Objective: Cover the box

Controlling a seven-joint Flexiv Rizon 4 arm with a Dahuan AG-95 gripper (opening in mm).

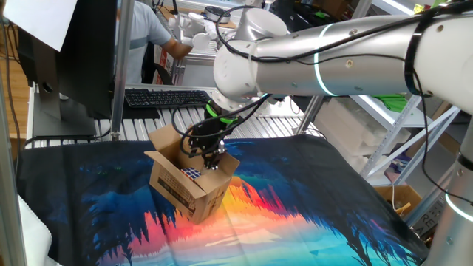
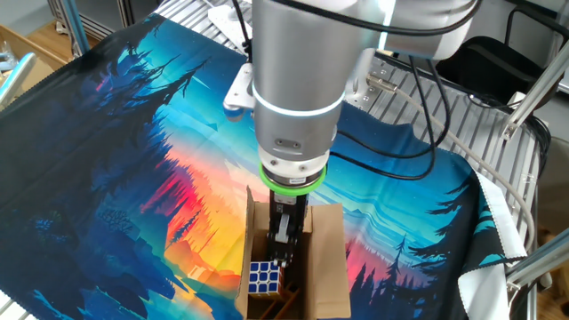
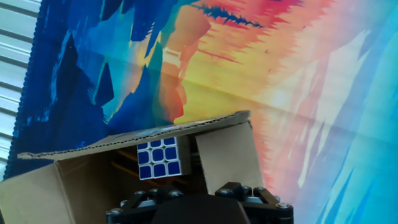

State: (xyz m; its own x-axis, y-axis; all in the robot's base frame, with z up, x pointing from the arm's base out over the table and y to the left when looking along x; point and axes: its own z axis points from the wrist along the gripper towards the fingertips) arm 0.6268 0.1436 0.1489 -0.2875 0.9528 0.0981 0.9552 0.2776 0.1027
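Note:
The box (image 1: pixel 185 188) is small, brown corrugated cardboard with black print on its long side, standing on the colourful cloth with its top flaps open. It also shows in the other fixed view (image 2: pixel 324 258) and in the hand view (image 3: pixel 224 155). A blue-faced puzzle cube (image 3: pixel 158 158) lies inside it. My gripper (image 1: pixel 214 161) hangs straight down over the open top. In the other fixed view my gripper (image 2: pixel 283 252) reaches down between the flaps beside the cube (image 2: pixel 264 276), its fingers close together and holding nothing. The hand view shows only the hand's dark body at the bottom edge.
A forest-print cloth (image 1: pixel 295 192) covers the table. A black keyboard (image 1: pixel 166 97) and a metal post (image 1: pixel 118 66) stand behind it, with a person (image 1: pixel 148 33) further back. A paler carton (image 1: pixel 395 198) sits low at the right. Metal slats (image 2: pixel 418 98) edge the cloth.

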